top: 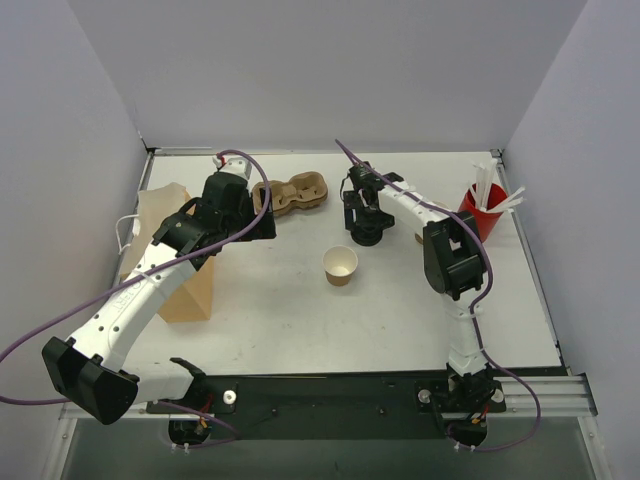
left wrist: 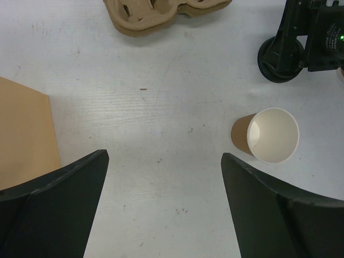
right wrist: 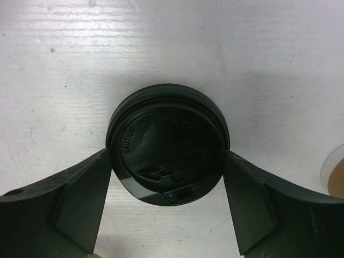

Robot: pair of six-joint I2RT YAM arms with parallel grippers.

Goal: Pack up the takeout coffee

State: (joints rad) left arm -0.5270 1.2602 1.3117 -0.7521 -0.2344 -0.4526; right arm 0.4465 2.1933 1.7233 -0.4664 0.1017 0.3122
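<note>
My right pincer (right wrist: 167,161) straddles the flat black lid (right wrist: 167,142) directly below, pads at its rim; clamped or not, I cannot tell. The lidless kraft cup (top: 340,266) stands upright just left, path bare. My left pincer (left wrist: 164,157) gapes empty. Beyond: carrier tray (top: 292,195); red straw cup (top: 482,212) rightward.

Black lid (right wrist: 167,145), seen from right wrist camera:
- raised lettering, same black as lid, no colour contrast
- runs in arc along upper part of top face
- reads "CAUTION CONTENTS HOT"; first word clearest, last word faint
- lower on same face, few small embossed marks, too small and dark to read

Other views: lid lettering too small to make out.
</note>
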